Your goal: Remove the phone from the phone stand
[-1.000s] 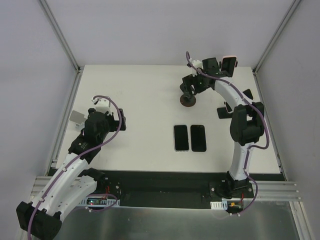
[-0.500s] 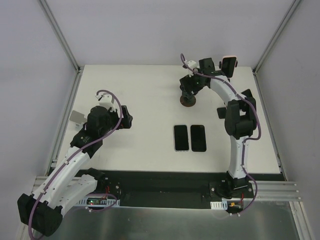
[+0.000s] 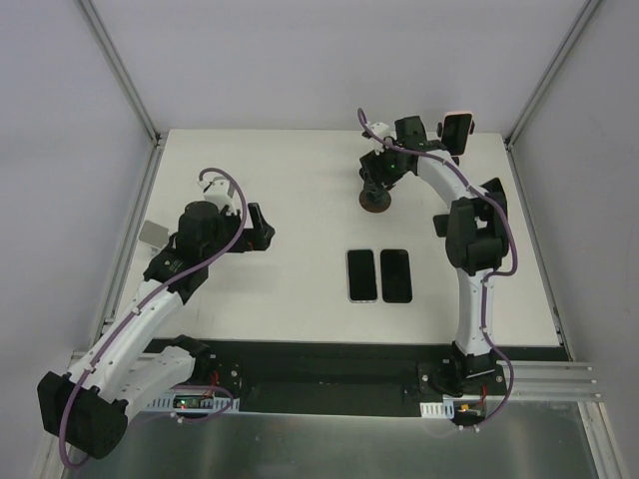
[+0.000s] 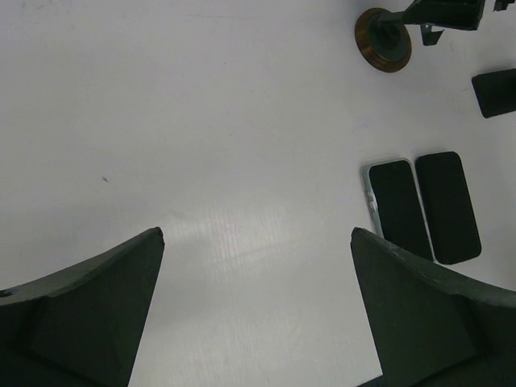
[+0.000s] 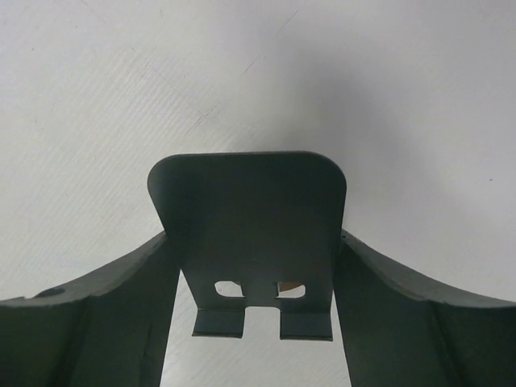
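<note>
Beside the phone stand at the far side of the worktop, the right hand is straddling the stand's empty cradle plate, fingers spread to either side, gripping it by its edges. No phone is sitting on that plate. Nearer the arms than the stand, two phones are lying flat, side by side. The removal is looking done, judging by that. Left of the stand, well apart, the left hand is hovering wide open, holding nothing.

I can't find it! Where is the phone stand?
The stand is just right of the middle of the table in the top view, beyond the two phones, with the right hand around its plate.
</note>
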`<move>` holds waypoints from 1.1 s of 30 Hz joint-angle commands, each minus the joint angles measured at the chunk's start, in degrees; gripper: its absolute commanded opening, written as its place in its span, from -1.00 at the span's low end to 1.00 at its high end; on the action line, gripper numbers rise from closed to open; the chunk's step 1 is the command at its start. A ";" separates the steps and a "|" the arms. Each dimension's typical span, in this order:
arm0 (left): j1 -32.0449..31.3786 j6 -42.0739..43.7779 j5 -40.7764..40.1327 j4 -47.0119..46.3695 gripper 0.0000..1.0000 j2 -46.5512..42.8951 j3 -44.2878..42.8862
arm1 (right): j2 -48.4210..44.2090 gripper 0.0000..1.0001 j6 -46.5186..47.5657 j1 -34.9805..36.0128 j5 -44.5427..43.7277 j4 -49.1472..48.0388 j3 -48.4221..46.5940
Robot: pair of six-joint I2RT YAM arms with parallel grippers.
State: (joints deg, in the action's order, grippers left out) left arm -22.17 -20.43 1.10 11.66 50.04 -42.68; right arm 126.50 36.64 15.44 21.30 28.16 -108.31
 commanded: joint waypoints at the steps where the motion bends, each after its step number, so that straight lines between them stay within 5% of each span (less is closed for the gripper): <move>1: -0.41 -2.78 5.66 -2.34 0.98 2.51 -4.86 | -5.55 0.28 0.54 0.99 1.73 0.23 1.78; 6: -0.41 -4.88 9.35 -5.06 0.99 6.29 -7.94 | -11.61 0.10 0.45 3.36 1.99 -1.09 5.65; 14: -0.41 -8.92 14.71 -9.98 0.97 12.61 -12.17 | -22.07 0.08 -2.36 12.75 2.26 -6.98 14.87; 23: -0.68 -12.62 21.04 -15.70 0.72 17.63 -13.40 | -29.90 0.08 -5.70 24.62 0.06 -11.29 21.04; 30: -1.47 -13.32 23.42 -17.81 0.30 18.25 -11.38 | -31.92 0.08 -6.41 28.15 -1.52 -11.55 22.62; 33: -1.64 -13.85 24.82 -17.81 -0.06 18.16 -10.06 | -32.37 0.08 -6.32 28.94 -2.31 -11.55 22.79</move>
State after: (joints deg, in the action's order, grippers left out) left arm -23.29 -33.28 22.72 -3.20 68.16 -53.91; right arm 98.48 30.94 43.66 20.01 19.92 -85.14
